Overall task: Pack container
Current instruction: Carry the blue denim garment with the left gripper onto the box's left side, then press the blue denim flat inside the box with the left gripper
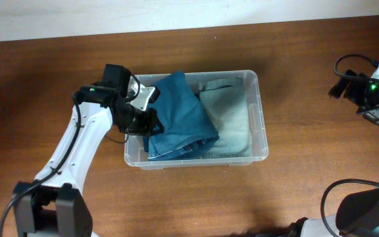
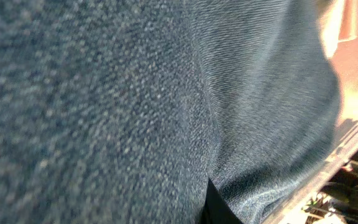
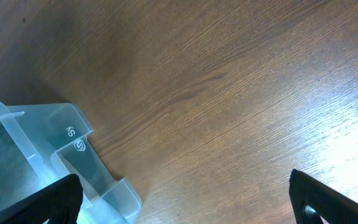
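Two cloths are seen in the container (image 1: 260, 112), is it so?

Yes. The clear container is placed near the middle of the wooden table (image 1: 308, 52). In its left half a dark blue cloth (image 1: 179, 115) is laid, bunched up. In its right half a pale grey-green cloth (image 1: 232, 122) is laid more flat. The two cloths are touching each other.

And how is the left gripper (image 1: 139, 120) found?

It is placed at the left end of the container, against the left edge of the dark blue cloth. In the left wrist view nearly the whole picture is filled by blue fabric, very close and partly blurred. The jaws are hidden, so it cannot be told whether they are apart or closed on the cloth.

Is anything held by the right gripper (image 3: 184, 190)?

Nothing is held. It is seen well apart from the container, near the right edge of the table, above bare wood. Its two dark fingers (image 3: 42, 202) are spread wide, and mostly wood is seen between them. In the right wrist view one rounded corner of the container is seen at the lower left, and the fingers are not touching it.
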